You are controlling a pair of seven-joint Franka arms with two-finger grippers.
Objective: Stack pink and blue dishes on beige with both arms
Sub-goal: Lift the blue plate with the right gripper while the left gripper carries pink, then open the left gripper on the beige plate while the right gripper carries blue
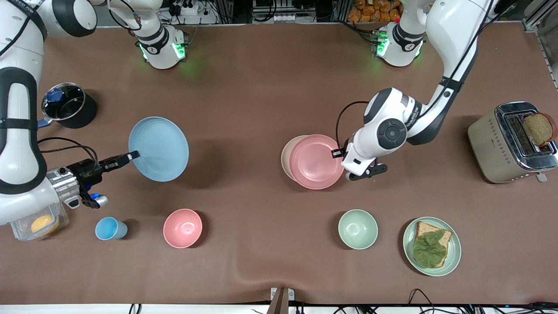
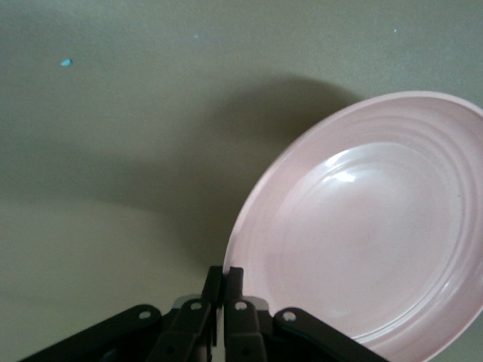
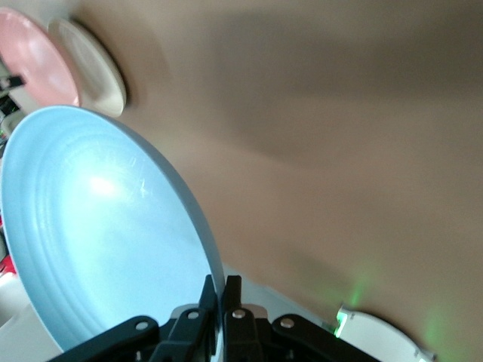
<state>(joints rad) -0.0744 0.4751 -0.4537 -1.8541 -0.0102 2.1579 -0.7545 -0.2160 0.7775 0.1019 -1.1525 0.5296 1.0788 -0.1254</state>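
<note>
We judge both stiff, light plates best pinched by the rim: our left claw [image 1: 339, 153] clamps the pink plate [image 1: 314, 161] over the beige plate [image 1: 288, 158], our right claw [image 1: 130, 155] clamps the raised blue plate [image 1: 159, 148].

Most of the beige plate [image 1: 287, 158] is covered by the pink plate [image 1: 314, 161] above it; only 1 crescent of rim shows, toward the right arm's end of the pink plate. Contact between the 2 plates cannot be determined. In the left wrist view the pink plate [image 2: 362, 234] is cut off by the picture's edge. In the right wrist view the blue plate [image 3: 106, 234] is likewise cut off. Beside the blue cup [image 1: 109, 228], a clear container [image 1: 39, 224] with a yellow item inside is partly hidden under the right arm; its contents cannot be identified.
</note>
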